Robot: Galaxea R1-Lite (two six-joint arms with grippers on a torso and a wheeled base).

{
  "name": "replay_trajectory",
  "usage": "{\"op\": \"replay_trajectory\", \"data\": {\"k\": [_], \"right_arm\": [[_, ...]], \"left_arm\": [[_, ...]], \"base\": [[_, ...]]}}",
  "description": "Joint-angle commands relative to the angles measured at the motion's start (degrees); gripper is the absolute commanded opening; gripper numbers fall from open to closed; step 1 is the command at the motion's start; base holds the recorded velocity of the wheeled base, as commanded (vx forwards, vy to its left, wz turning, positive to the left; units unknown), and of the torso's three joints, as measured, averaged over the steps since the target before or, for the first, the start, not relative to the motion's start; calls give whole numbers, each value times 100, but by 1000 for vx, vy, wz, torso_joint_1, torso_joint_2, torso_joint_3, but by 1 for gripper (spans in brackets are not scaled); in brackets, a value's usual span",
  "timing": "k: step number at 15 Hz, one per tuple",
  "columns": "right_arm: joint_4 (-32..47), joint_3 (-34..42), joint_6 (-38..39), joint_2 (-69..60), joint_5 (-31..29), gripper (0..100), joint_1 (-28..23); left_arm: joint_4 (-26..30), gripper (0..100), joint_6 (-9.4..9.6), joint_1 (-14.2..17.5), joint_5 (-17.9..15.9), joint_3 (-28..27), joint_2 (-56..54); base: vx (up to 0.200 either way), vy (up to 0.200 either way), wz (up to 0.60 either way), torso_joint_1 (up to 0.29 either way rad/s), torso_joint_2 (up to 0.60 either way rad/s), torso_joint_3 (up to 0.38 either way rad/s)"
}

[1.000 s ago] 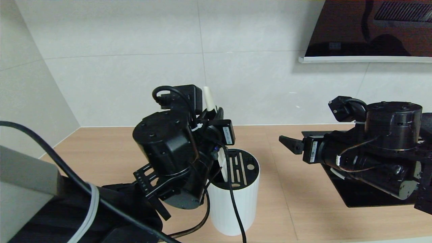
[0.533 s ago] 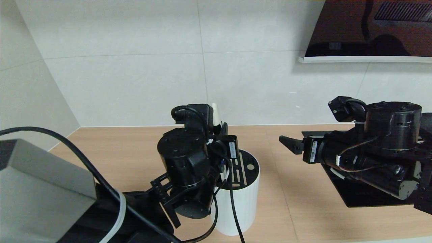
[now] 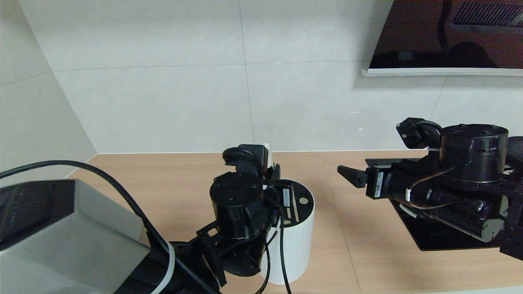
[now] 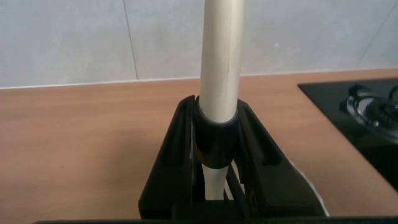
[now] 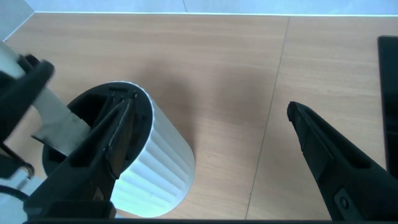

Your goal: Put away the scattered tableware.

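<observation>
While clamped, cylindrical handle (image 4: 221,62) looks smooth.

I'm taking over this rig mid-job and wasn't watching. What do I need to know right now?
Left gripper: shut on the utensil by its handle, upright over the holder, metal end at the slotted top.
Right gripper: open, empty, above the counter beside the holder.
Done: utensil picked up and brought to the holder.
Left: lower it in, release.
</observation>
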Motion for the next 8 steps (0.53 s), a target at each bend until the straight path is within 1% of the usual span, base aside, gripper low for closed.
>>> {"op": "replay_trajectory", "data": {"k": [1, 8], "right_arm": [[-1, 0, -1, 32, -2, 100, 2], [-10, 0, -1, 59, -2, 100, 11]], "left_arm": [[3, 0, -54, -37, 6, 25, 158], [3, 0, -63, -63, 6, 130, 211]], "base": [[0, 0, 0, 0, 0, 0], [0, 0, 0, 0, 0, 0]]}}
